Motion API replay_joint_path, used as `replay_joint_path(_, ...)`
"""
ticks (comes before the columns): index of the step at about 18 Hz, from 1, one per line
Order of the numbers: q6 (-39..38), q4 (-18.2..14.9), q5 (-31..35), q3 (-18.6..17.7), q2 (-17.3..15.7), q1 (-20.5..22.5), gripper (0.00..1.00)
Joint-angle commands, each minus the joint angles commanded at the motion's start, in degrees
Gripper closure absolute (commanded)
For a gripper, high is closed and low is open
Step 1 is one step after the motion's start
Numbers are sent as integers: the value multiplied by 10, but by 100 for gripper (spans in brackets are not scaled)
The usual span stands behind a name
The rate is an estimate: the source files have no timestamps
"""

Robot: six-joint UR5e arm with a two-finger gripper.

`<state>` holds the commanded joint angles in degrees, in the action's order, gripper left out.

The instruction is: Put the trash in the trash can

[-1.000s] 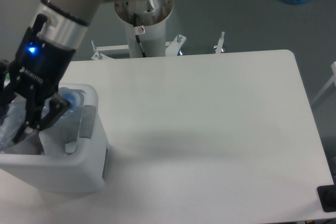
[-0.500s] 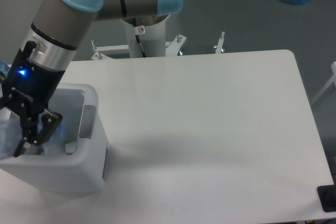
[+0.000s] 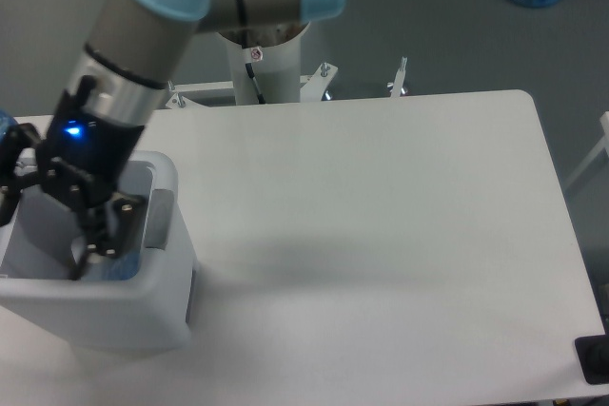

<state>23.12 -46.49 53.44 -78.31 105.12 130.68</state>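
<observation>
White counter (image 3: 381, 216) is being shown | hand (image 3: 59, 225) is being moved above trash can (image 3: 105, 306), fingers apart, nothing gripped | trash is judged light and crushable.

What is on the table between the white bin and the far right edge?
Nothing: the camera view shows bare white table from the trash can to that edge.

Grey tubular arm (image 3: 143, 40) with pale blue joint caps, silver wrist ring, black tool (image 3: 57, 225) showing a blue light.
</observation>
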Motion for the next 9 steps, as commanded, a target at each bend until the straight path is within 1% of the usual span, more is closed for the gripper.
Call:
replay_joint_path(2,0,-1,14,7,0,22,0)
replay_joint_path(3,1,-1,41,7,0,33,0)
replay_joint_path(6,16,-1,146,8,-1,39,0)
replay_joint_path(9,85,-4,263,14,-2,39,0)
